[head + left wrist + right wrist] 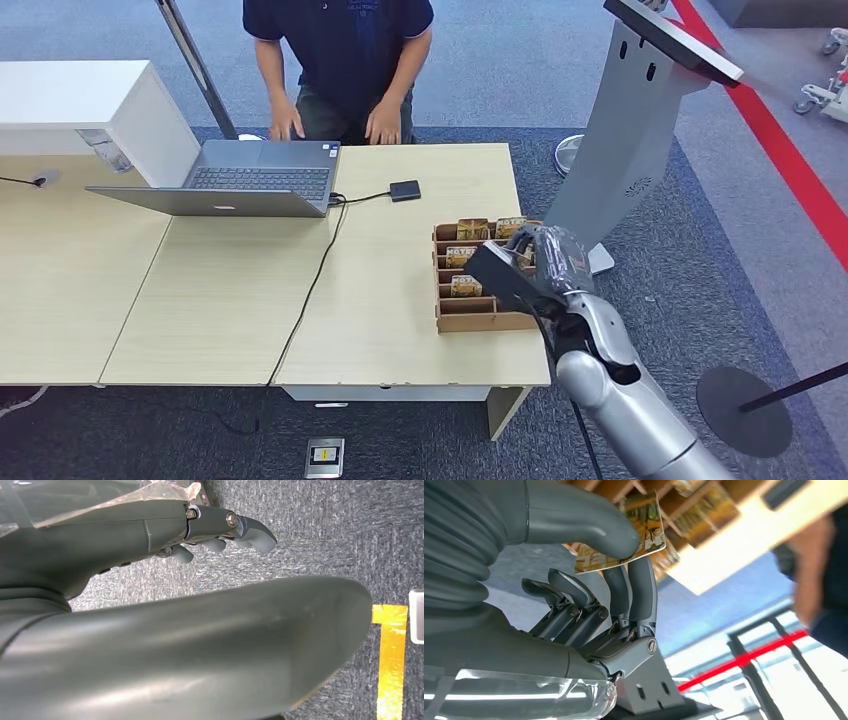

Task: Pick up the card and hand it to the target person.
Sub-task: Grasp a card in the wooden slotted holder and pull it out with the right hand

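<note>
My right hand hovers over the wooden card rack at the table's right end. In the right wrist view the thumb and fingers pinch a yellow-brown printed card, lifted just off the rack. More cards stand in the rack's slots. The person in a dark shirt stands at the far side of the table, both hands resting near the laptop. My left hand hangs low over grey carpet, fingers loosely curled with nothing in them.
An open laptop sits at the table's far edge, its cable running to a small black box. A grey kiosk stand rises just right of the table. A white cabinet stands far left.
</note>
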You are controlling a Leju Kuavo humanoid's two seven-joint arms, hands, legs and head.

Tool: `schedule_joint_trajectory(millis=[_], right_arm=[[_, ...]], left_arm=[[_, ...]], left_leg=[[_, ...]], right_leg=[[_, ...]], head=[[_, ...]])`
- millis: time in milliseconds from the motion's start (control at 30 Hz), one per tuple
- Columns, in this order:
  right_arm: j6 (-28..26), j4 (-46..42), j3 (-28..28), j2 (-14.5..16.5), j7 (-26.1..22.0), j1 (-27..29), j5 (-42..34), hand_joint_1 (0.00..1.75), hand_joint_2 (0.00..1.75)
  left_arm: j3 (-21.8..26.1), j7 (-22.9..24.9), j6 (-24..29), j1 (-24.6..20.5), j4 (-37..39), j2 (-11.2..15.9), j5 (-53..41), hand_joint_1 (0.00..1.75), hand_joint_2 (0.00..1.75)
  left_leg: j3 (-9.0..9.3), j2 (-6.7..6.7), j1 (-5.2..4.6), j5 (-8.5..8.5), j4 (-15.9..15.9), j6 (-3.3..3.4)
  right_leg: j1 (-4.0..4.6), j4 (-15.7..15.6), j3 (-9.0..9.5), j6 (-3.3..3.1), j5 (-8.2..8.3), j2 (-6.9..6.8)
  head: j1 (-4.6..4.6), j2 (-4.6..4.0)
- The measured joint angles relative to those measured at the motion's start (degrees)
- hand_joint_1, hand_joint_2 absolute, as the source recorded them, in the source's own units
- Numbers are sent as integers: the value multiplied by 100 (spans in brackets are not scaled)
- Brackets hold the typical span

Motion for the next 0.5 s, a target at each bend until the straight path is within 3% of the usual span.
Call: schedule_joint_trajectory(millis=[267, 500], right_arm=[[-153, -626, 4, -87, -417, -57, -298, 175, 175], [-169, -288, 127, 71, -935, -541, -409, 175, 175]], left_arm=[[-2, -31, -38, -1, 0, 2, -30, 0, 0], [-6, -44, -118, -22, 0, 2, -280, 0, 0]], left_leg=[[-1, 0, 0, 0, 0, 0], [-6, 0, 1, 7, -1, 0]], right_leg=[[0, 0, 1, 0, 0, 0], [0, 2, 1, -2, 5, 0]], head=[[-1, 1], [-1, 1]])
